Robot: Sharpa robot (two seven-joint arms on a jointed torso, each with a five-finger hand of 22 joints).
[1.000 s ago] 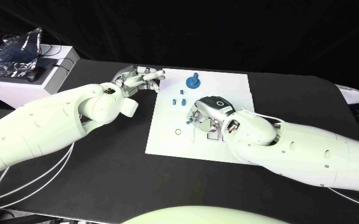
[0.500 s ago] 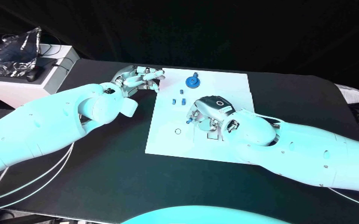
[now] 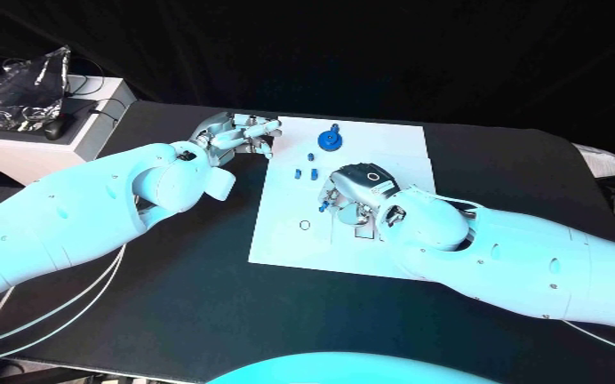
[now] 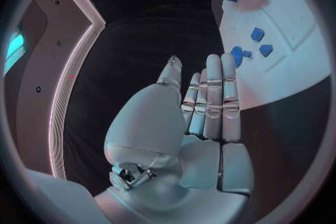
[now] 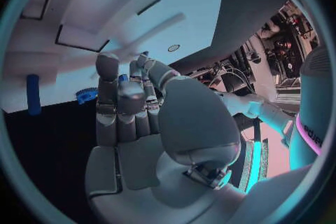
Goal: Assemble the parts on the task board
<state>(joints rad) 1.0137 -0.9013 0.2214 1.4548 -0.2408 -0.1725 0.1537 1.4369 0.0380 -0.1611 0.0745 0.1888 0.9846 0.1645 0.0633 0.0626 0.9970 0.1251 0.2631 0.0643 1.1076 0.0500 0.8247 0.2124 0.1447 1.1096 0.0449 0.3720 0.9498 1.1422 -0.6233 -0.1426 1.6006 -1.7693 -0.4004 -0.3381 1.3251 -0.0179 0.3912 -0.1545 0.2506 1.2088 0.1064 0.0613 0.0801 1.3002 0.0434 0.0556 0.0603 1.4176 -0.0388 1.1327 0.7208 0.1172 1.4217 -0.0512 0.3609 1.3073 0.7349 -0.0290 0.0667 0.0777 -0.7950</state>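
Note:
The white task board [image 3: 289,246] lies in the middle of the black table. A round blue part [image 3: 331,140] stands near its far edge, with three small blue pieces [image 3: 304,172] just in front of it. My right hand [image 3: 357,190] hovers low over the board's centre. Its thumb and a finger pinch a small blue part [image 5: 124,78], which also shows at its fingertips [image 3: 324,207]. My left hand [image 3: 238,134] is at the board's far left corner, fingers straight and side by side [image 4: 213,95], holding nothing.
A small round hole [image 3: 305,224] and rectangular recesses [image 3: 367,231] mark the board near my right hand. A blue peg [image 5: 33,94] and a toothed blue piece [image 5: 87,94] lie by the board's edge. A white box [image 3: 64,131] carrying a foil bag stands at the far left.
My right hand has stayed almost still with the small blue part still pinched. The left hand has hardly moved.

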